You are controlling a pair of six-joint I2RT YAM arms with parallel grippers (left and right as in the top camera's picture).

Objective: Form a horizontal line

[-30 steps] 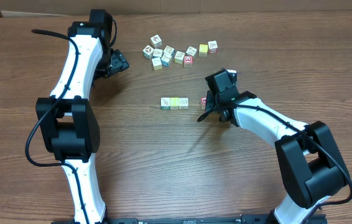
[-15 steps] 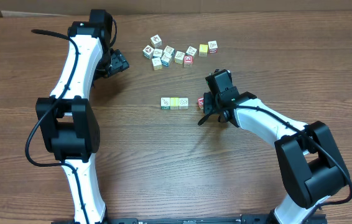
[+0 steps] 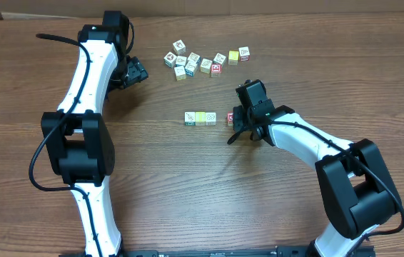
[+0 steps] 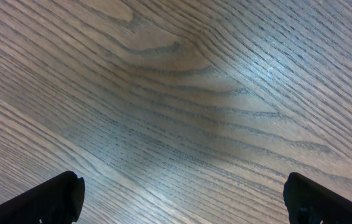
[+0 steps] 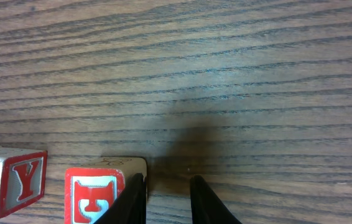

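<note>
horizontal line (image 3: 200, 118): three small cubes touching edge to edge on the wood, about mid-table; white-green at its left end, pale yellow in the middle, a white one with red at its right end.
end cube (image 5: 11, 182): the line's right end as the right wrist sees it, white with a red y on its side face.
red cube (image 3: 231, 118): just beside the line's right end and level with it, a narrow strip of wood between them; red face with a pale blue letter.
right gripper (image 5: 168, 182): on the far side of the red cube from the line, low at the table; jaws only a little apart, bare wood between them, nothing held; one finger's outer side lies against the red cube.
loose cluster (image 3: 203, 61): ten or so similar cubes beyond the line, well apart from it.
left gripper (image 4: 179, 186): well apart from the line, beyond it and to its left; jaws spread wide over bare wood, holding nothing.
table (image 3: 188, 185): brown wood grain under the line.
</note>
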